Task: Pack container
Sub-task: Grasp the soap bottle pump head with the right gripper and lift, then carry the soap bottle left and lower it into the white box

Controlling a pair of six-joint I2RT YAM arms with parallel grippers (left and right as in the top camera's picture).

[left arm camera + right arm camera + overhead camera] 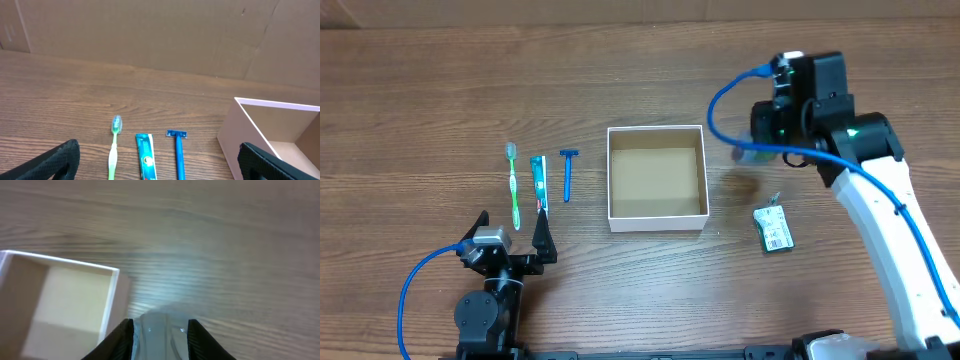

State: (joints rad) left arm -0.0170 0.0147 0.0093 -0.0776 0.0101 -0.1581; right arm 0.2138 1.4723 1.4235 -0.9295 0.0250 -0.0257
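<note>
Container, empty, sits mid-way on the counter just left of the right tool, which is clamped on a clear pale item: carry it over the white wall, centre above the brown floor, then release; left tool gapes idle.

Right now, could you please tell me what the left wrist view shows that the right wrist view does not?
Only the left wrist view shows the toothbrush, toothpaste tube and razor lying side by side, framed by the open left gripper. Only the right wrist view shows the right gripper closed on a clear object. Both show part of the container and the wooden table.
</note>
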